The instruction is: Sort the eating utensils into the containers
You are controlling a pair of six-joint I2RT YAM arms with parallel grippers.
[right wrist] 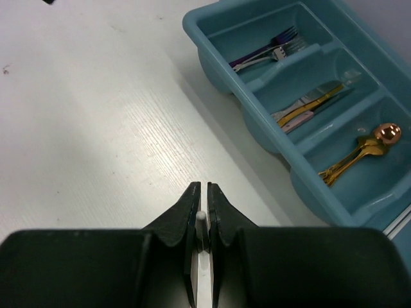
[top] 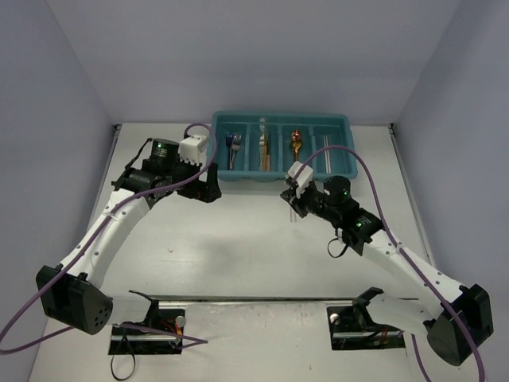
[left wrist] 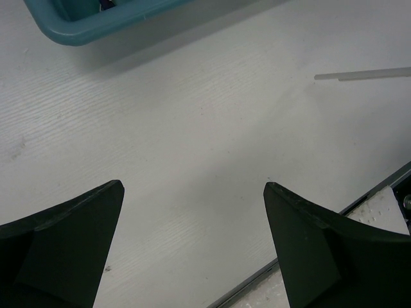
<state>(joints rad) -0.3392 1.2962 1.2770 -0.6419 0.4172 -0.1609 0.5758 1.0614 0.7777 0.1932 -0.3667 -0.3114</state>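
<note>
Right wrist view: right claw (right wrist: 203, 192) clenched on seemingly the last two pale sticks (right wrist: 201, 219) near the tray (right wrist: 218, 70), with forks (right wrist: 270, 52), knives (right wrist: 308, 102) and spoons (right wrist: 363, 151) already sorted inside, while left claw (left wrist: 192, 186) hangs released.

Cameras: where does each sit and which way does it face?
Top external: above and behind, looking down on left arm, right arm and tray.
Left wrist: looks down past open left gripper at the table.
Right wrist: looks past the right gripper, shut on two pale sticks, toward the tray.
Both wrist views share the tray.
</note>
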